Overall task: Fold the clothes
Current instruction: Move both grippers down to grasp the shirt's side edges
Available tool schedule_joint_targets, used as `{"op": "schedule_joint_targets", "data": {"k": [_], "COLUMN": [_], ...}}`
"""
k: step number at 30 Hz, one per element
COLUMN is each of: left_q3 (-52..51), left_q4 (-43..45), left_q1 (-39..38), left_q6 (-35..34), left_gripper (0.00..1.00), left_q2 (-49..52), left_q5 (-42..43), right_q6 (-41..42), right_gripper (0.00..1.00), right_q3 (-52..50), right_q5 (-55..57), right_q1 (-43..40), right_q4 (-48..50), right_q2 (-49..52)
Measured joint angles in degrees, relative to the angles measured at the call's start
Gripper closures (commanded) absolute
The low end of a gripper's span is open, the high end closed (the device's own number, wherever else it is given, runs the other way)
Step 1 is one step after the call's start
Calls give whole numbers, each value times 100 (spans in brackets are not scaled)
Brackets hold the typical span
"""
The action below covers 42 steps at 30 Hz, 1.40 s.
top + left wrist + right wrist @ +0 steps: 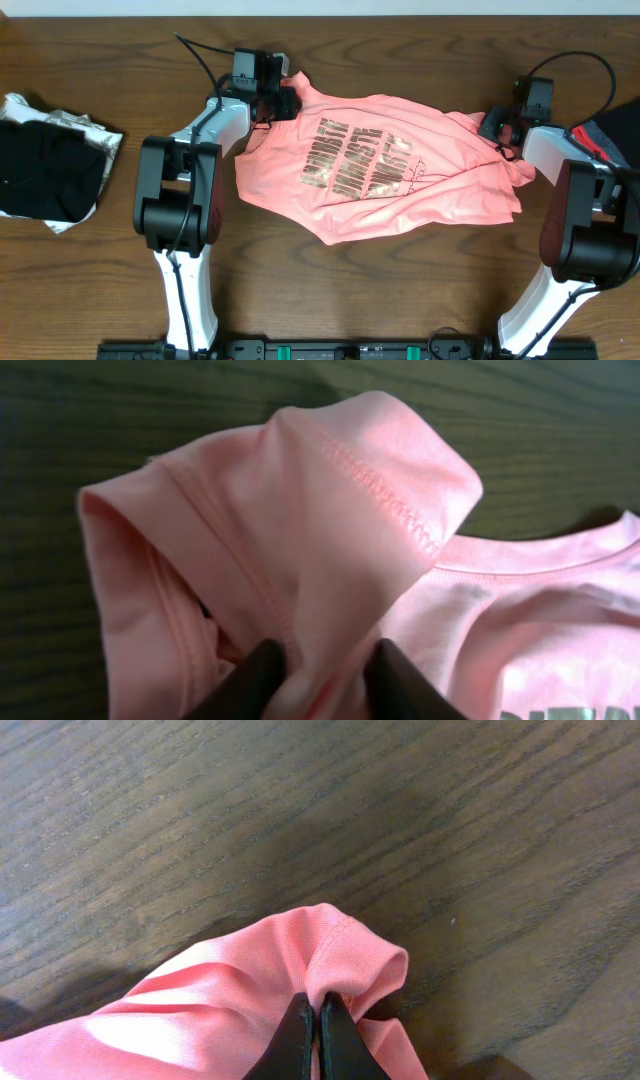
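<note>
The salmon-pink T-shirt (pixel 380 165) lies spread across the middle of the wooden table, gold lettering facing up. My left gripper (pixel 283 98) is at its far left corner, closing on a bunched sleeve with a stitched hem (pixel 330 540); fabric fills the gap between the fingers (pixel 325 665). My right gripper (pixel 497 125) is at the shirt's far right edge, its fingers (pixel 312 1020) pinched tight on a fold of pink cloth (pixel 340 955).
A pile of black and white clothing (pixel 50 165) lies at the left edge of the table. A dark and red item (pixel 615 130) shows at the right edge. Bare wood table (pixel 300 810) lies beyond both grippers.
</note>
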Motion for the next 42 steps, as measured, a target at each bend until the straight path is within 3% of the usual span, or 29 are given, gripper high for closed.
{"op": "schedule_joint_targets", "data": {"k": [8, 15, 17, 19, 21, 27, 28, 29, 30, 31, 32, 38, 42], "left_q3": [0, 105, 140, 155, 153, 151, 140, 136, 133, 131, 131, 125, 111], "left_q4": [-2, -33, -129, -291, -507, -1040, -1143, -1246, -1346, -1456, -1585, -2865, -4041], "left_q1": [295, 452, 446, 435, 431, 431, 431, 431, 431, 431, 431, 431, 431], "left_q6": [4, 7, 13, 44, 17, 9, 11, 11, 15, 17, 17, 52, 74], "left_gripper": [91, 92, 85, 64, 54, 52, 52, 52, 52, 52, 52, 51, 50], "left_q2": [-841, -1821, -1923, -1937, -1882, -1646, -1626, -1615, -1611, -1611, -1611, -1611, -1609], "left_q5": [15, 20, 20, 39, 55, 63, 61, 61, 61, 61, 66, 87, 101], "right_q6": [-190, -310, -352, -393, -420, -435, -437, -442, -439, -455, -472, -509, -538], "right_gripper": [99, 99, 99, 99, 99, 98, 96, 86, 67, 55, 50, 30, 29], "right_q3": [0, 0, 11, 33, 42, 42, 42, 42, 42, 42, 42, 46, 52], "right_q5": [-243, -409, -417, -426, -424, -330, -278, -188, -83, 9, 57, 142, 155], "right_q1": [0, 0, 0, 0, 0, 0, 0, 0, -2, -9, -20, -273, -481], "right_q4": [168, 116, 59, -57, -223, -323, -321, -323, -317, -299, -291, -960, -2234], "right_q2": [-256, -1408, -1628, -1707, -1690, -1567, -1552, -1541, -1537, -1534, -1534, -1537, -1585]}}
